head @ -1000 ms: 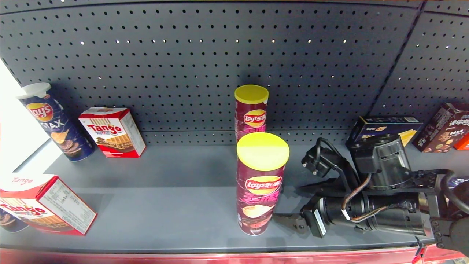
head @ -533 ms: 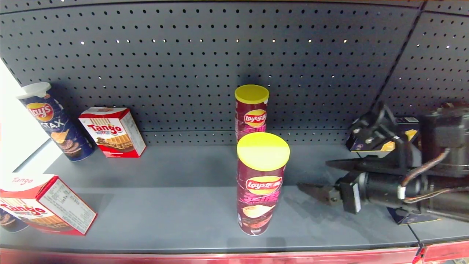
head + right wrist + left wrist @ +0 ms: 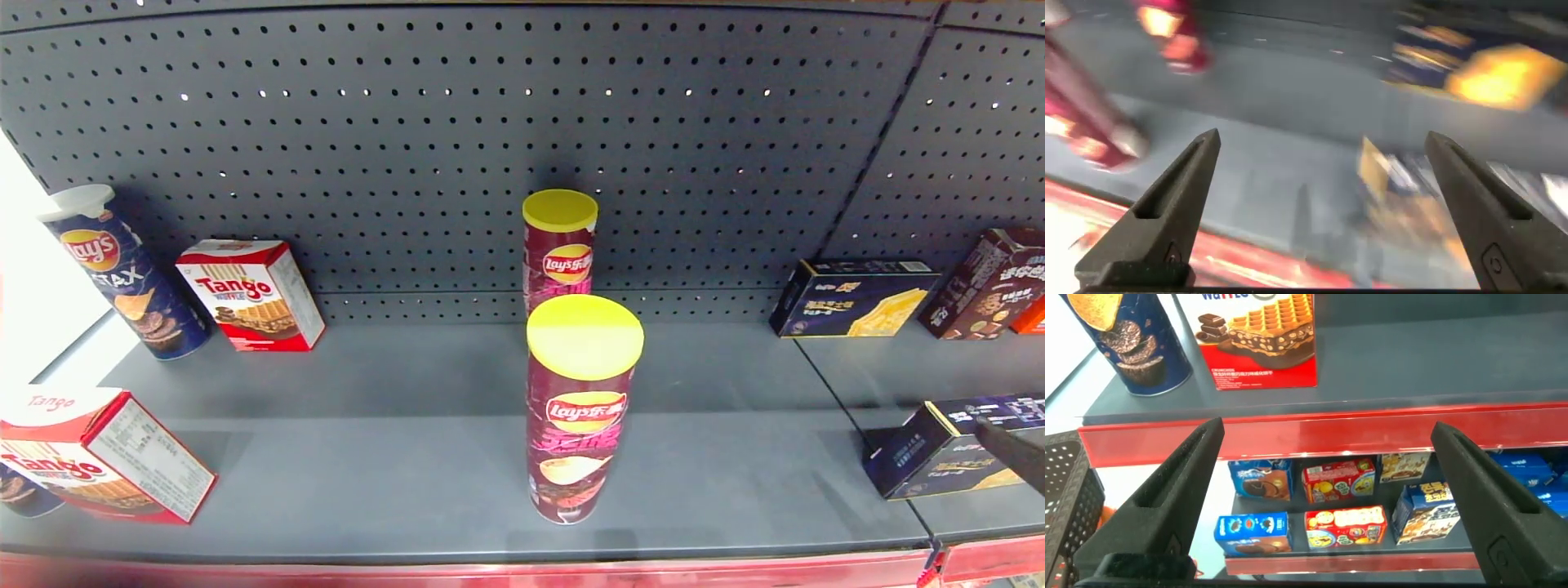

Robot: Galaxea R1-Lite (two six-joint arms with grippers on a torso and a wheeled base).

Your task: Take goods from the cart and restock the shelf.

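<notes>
Evidently empty, right end effector (image 3: 1323, 139) splayed, near dark box (image 3: 931, 449)

Two maroon cans (image 3: 581, 408), two red boxes (image 3: 253, 294)

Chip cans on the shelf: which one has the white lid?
The dark blue can at far left, beside the red wafer box. The front maroon can and the rear maroon can have yellow lids.
</notes>
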